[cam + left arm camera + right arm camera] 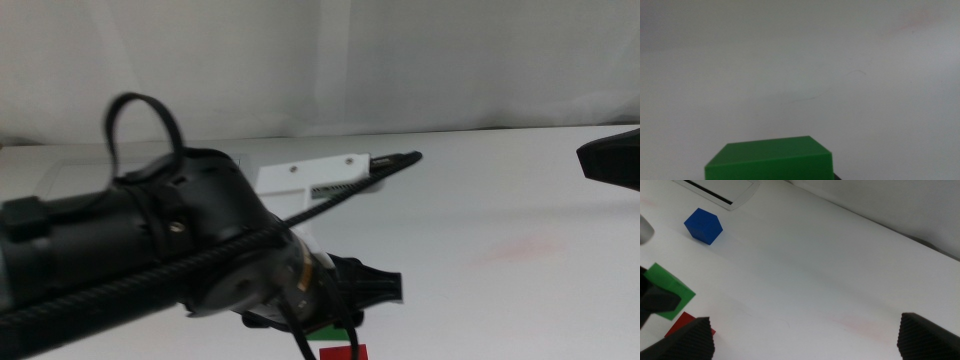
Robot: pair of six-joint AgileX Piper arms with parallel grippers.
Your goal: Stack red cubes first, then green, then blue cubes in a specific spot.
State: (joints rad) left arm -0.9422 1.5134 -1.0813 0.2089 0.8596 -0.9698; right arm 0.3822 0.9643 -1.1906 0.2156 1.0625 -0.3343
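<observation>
green cube going onto red, blue not yet touched

the left gripper is low at the near edge of the table in the middle view, its arm filling much of the picture's left. it carries the green cube; the right wrist view shows a dark jaw against the cube's side, and the left wrist view shows the cube close up at the jaws' end, so the claw looks closed on it, though the jaws themselves are mostly hidden. the red cube lies on the table just under and beside the green one; from these pictures i cannot tell whether green already rests on red or hangs just above it. a sliver of green over red also shows at the bottom edge of the middle view.

the blue cube sits alone on the table, well apart from the other two, near a white plate.

the right gripper waits off to the right side, jaws spread wide, holding nothing.

as a judgement: red is placed, green is mid-placement, and blue is wholly left to do.
</observation>
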